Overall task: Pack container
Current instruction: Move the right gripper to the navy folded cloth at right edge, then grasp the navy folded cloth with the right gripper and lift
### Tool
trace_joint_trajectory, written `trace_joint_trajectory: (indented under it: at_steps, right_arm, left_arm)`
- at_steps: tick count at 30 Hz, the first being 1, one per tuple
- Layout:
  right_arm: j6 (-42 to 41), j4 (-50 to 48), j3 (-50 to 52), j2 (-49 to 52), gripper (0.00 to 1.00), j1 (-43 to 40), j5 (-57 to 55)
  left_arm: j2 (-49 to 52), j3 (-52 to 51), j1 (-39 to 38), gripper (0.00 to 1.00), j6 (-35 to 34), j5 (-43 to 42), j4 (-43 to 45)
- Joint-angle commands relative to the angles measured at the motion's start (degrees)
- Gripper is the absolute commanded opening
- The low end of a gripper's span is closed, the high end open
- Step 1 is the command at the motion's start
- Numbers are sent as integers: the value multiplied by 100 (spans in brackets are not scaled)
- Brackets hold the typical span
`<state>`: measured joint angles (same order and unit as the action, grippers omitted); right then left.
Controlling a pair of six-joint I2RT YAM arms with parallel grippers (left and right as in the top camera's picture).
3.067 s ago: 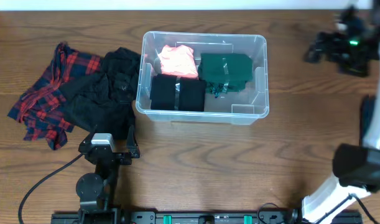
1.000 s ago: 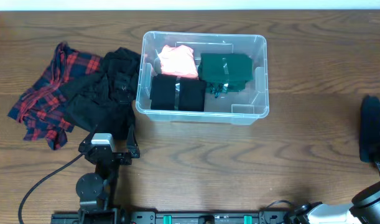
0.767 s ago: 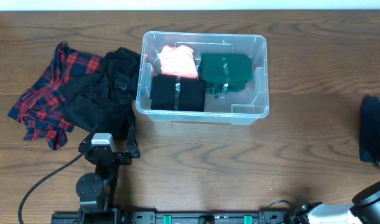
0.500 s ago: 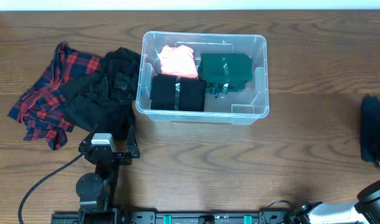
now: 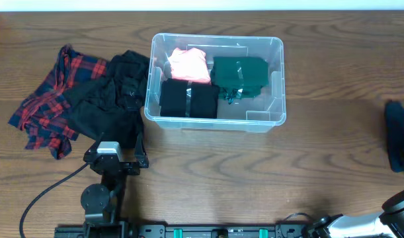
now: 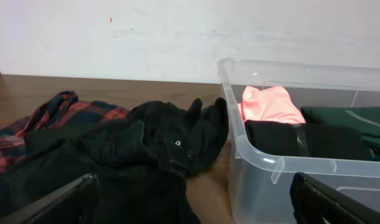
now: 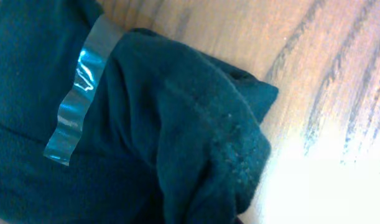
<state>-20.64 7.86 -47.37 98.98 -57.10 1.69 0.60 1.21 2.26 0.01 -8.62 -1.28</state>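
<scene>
Down at the bottom corners of the left wrist view, the left gripper (image 6: 190, 193) has its fingers (image 6: 59, 202) spread wide with nothing between them, parked low in front of the crumpled black garment (image 6: 158, 149). It hasn't budged in the last three seconds. The right side is what changed. About three seconds back the right arm (image 5: 397, 210) was up in the top right corner of the overhead; now only a sliver of it shows at the lower right. A dark shape (image 5: 400, 135) now sits at the right edge, well apart from the container (image 5: 215, 122). The right wrist view is filled by a dark teal bundle (image 7: 146, 124) with a tape band (image 7: 78, 93), lying on the wood. The right gripper's fingers are gripping the bundle. My guess is that bundle is the next thing going in. The container sits upper middle of the overhead, holding a pink bundle (image 5: 190, 65), a dark green bundle (image 5: 240, 74) and a black bundle (image 5: 188, 99), with its lower right corner bare. The red plaid shirt (image 5: 46, 106) still waits off to the left. It's all on a dark-grained wooden table (image 5: 254, 172), with a plain white wall (image 6: 177, 31) behind.
</scene>
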Motion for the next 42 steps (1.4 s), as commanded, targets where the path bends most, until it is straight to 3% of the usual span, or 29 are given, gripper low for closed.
trace_joint_trajectory:
  at_steps: [1, 8, 24, 36, 42]
  right_arm:
    - [11, 92, 63, 240, 1, -57, -22]
    - [11, 688, -214, 229, 1, 149, 1023]
    - [328, 3241, -2612, -920, 1, 1467, 2730]
    - [1152, 3101, -3062, -2214, 1, 2721, 4752]
    - [1604, 2970, -3062, -2653, 1, 3624, 5093]
  left_arm:
    - [-26, -98, 31, 98, 20, -83, -190]
    - [-26, -98, 31, 98, 17, -81, -190]
    - [-26, -98, 31, 98, 20, -81, -190]
    - [-26, -98, 31, 98, 20, -83, -188]
    - [-26, -98, 31, 98, 20, -83, -190]
